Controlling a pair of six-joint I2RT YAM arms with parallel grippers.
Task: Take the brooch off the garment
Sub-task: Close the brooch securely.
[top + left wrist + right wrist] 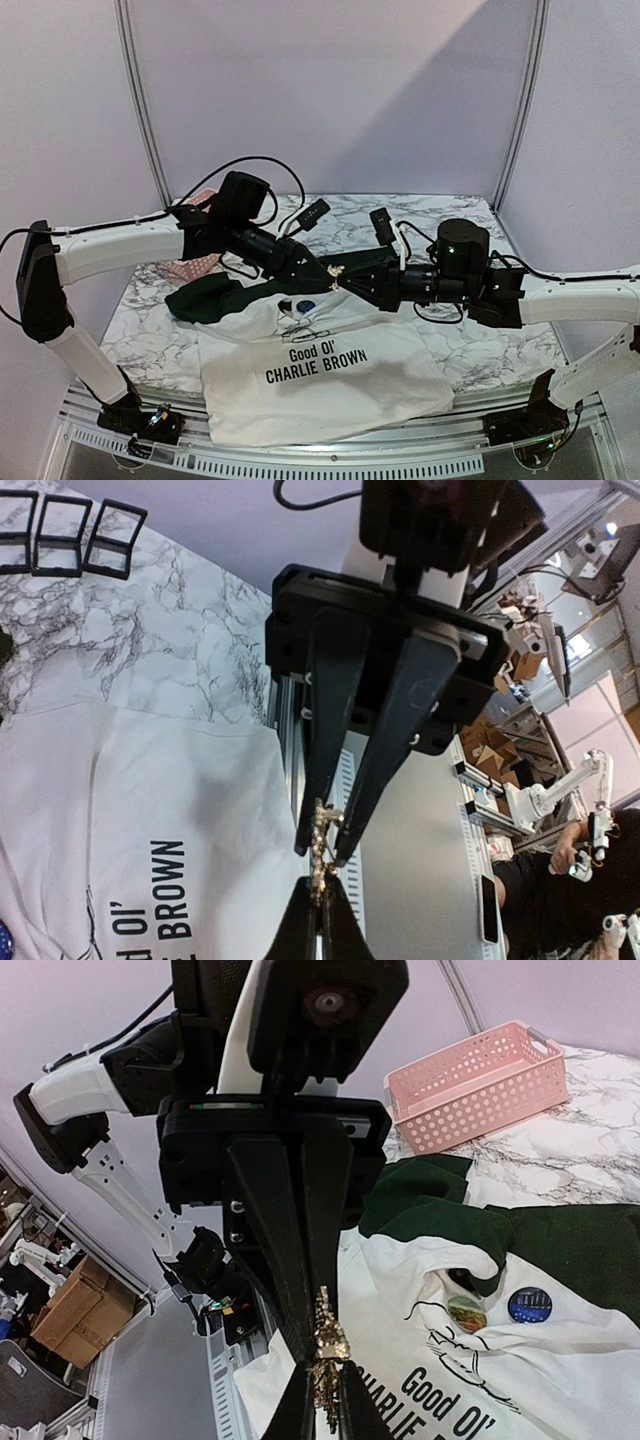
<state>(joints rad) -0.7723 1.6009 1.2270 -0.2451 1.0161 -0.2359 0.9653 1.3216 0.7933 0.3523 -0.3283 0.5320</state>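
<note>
1. Brooch (335,275): a small gold piece, held up in the air between the 2 grippers, above the collar part of the garment (320,390). In both wrist views no cloth hangs on it, so I judge it is already free from the shirt.
2. Garment: it lies flat on the marble table (470,350), print side up, with 1 dark green sleeve folded over near the neck.
3. Left gripper (321,895): its fingers are fully together and pinch 1 end of the brooch.
4. Right gripper (325,1385): its fingers stand very narrow on both sides of the other end, and they appear to press on it.
5. Risk 1: both arms hold 1 small thing. If they pull apart or twist against each other, the brooch can bend, or its pin can break.
6. Risk 2: if 1 gripper lets go before the other grip is firm, the brooch can slip and fall on the shirt or over the table edge.
7. Risk 3: a blue round badge (528,1304) and another round badge (466,1312) remain on the chest. A low move could catch them or drag the cloth.
8. Pink basket (480,1080): it stands behind the shirt, well apart from the brooch.
</note>
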